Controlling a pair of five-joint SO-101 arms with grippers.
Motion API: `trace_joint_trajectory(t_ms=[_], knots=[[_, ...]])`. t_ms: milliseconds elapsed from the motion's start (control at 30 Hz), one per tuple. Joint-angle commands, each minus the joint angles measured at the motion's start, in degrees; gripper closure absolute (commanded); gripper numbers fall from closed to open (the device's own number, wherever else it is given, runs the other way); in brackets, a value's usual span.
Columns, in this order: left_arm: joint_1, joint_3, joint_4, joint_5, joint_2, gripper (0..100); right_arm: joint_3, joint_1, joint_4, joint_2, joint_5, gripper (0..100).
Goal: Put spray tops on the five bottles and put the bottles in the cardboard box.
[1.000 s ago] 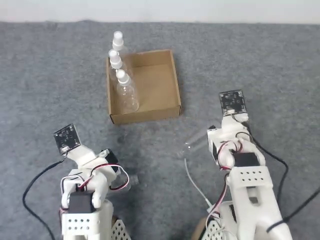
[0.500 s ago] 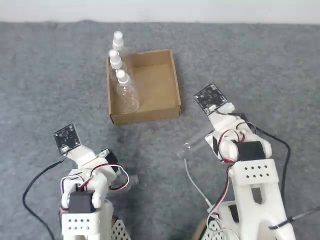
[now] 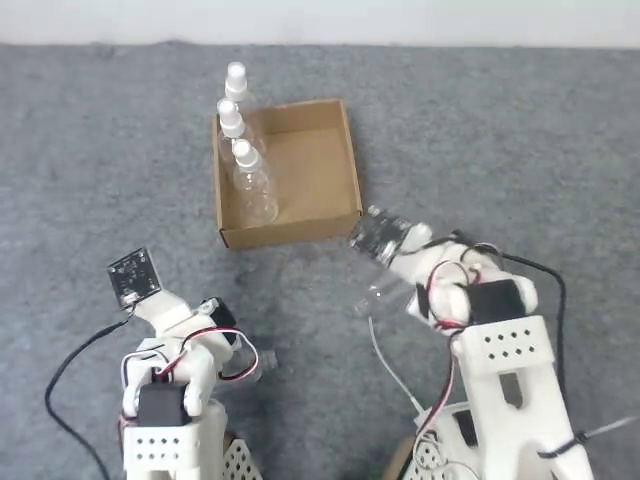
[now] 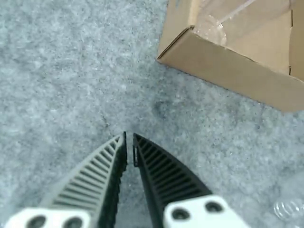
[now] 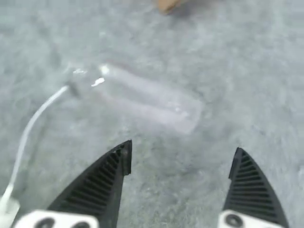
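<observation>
A clear bottle (image 5: pixel 147 97) without a top lies on its side on the grey carpet (image 3: pixel 520 130); in the high view this bottle (image 3: pixel 385 287) is near the right arm (image 3: pixel 450 290). My right gripper (image 5: pixel 180 159) hangs open just above and short of it, fingers spread wider than the bottle. A white spray top (image 5: pixel 7 205) with its long tube (image 3: pixel 390 365) lies beside the bottle's neck. The cardboard box (image 3: pixel 335 205) holds three bottles with white spray tops (image 3: pixel 245 152) along its left wall. My left gripper (image 4: pixel 128 138) is shut and holds nothing, low over the carpet before the box's corner (image 4: pixel 164 52).
Another clear bottle's threaded neck (image 4: pixel 287 209) lies on the carpet beside the left arm (image 3: pixel 170 335). The right half of the box (image 3: pixel 315 165) floor is bare. Cables trail from both arm bases near the front edge.
The right gripper has turned nearly in place, its camera end swinging left toward the box's corner, and has risen a little. The left arm has not moved.
</observation>
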Motion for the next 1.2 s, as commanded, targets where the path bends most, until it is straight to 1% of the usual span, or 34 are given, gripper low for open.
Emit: trace_joint_trajectory(t_ms=[0, 133, 400, 633, 833, 1000, 1167], knots=[[0.18, -0.48, 0.53, 0.18, -0.97, 98, -3.34, -4.00, 3.03, -1.80, 4.57, 72.1], [0.18, -0.48, 0.53, 0.18, -0.97, 98, -3.69, -5.85, 3.30, 0.22, 6.33, 72.1], [0.18, -0.48, 0.53, 0.18, -0.97, 98, -9.58, -5.58, 2.77, 15.52, 7.03, 72.2], [0.18, -0.48, 0.53, 0.18, -0.97, 98, -11.96, -8.48, 3.38, 16.22, 7.03, 72.1], [0.18, -0.48, 0.53, 0.18, -0.97, 98, -12.66, -13.49, 3.38, 16.84, 7.03, 72.1], [0.18, -0.48, 0.53, 0.18, -0.97, 98, -13.01, -13.58, 3.03, 21.14, 10.55, 72.3], [0.18, -0.48, 0.53, 0.18, -0.97, 98, -15.38, -13.32, 3.56, 27.38, 12.04, 72.3]])
